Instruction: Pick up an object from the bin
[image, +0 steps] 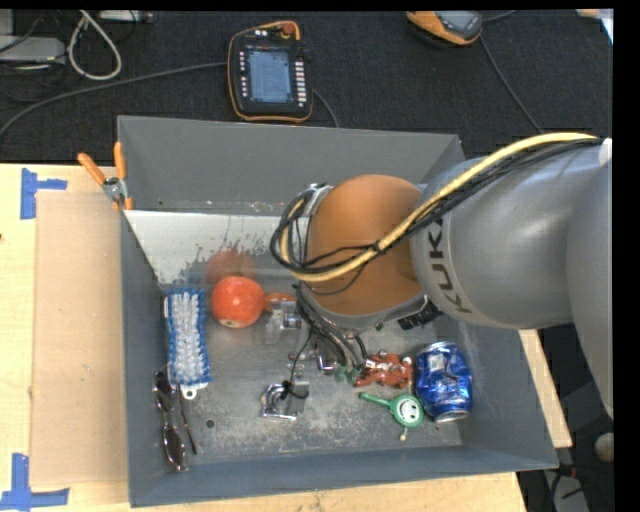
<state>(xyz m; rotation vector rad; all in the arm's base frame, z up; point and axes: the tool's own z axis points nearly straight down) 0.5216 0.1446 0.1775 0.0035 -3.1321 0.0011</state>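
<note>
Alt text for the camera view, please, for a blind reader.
Robot arm reaches from the right into a grey bin, gripper low near its middle. Around it lie an orange ball, a blue brush, sunglasses and a crushed blue can.

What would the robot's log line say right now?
gripper: low, mid bin | near: orange ball, red object | held: cannot tell

Bin (200, 182) mid-floor + back-wall section behind orange wrist cover (360, 245) & arm (520, 240).
</note>
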